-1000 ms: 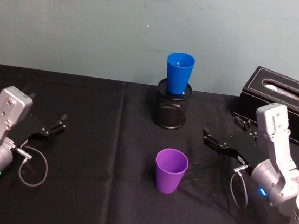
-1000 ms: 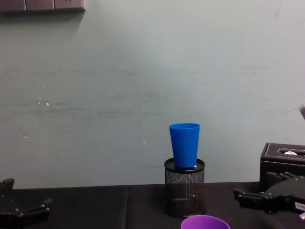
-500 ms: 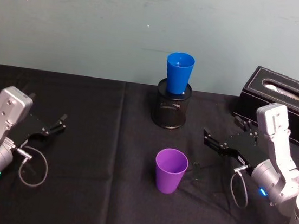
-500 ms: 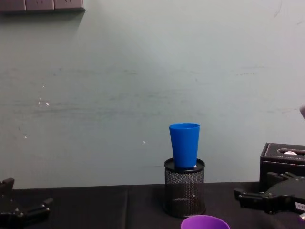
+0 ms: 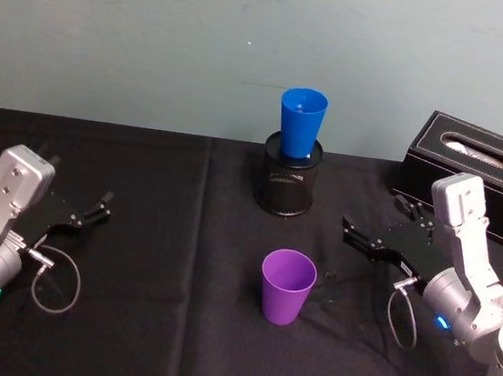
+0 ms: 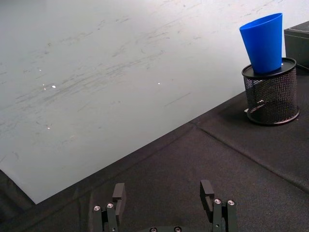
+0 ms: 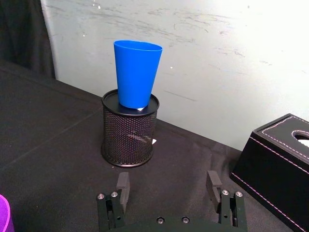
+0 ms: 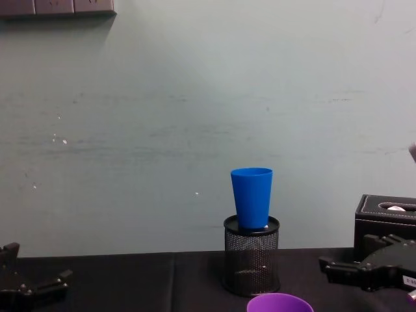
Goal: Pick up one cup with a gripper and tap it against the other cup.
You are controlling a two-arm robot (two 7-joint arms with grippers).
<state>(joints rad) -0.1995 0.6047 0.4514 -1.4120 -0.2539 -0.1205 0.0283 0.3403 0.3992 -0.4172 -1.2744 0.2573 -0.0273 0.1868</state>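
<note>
The purple cup [image 5: 287, 287] stands upright on the black cloth near the table's middle; its rim [image 8: 279, 303] shows at the chest view's lower edge. Behind it, the blue cup [image 5: 301, 123] sits upright on the closed end of an upturned black mesh pen holder [image 5: 287, 185]. To the right of the purple cup and apart from it, my right gripper [image 5: 372, 217] hovers open, with nothing between its fingers [image 7: 122, 186]. It faces the blue cup [image 7: 136, 73]. At the far left my left gripper [image 5: 80, 182] hovers open and empty, with the blue cup [image 6: 263, 42] far off in its wrist view.
A black tissue box [image 5: 474, 169] stands at the back right, close behind the right arm. A pale wall rises behind the table. A seam in the black cloth [image 5: 198, 236] runs front to back, left of the cups.
</note>
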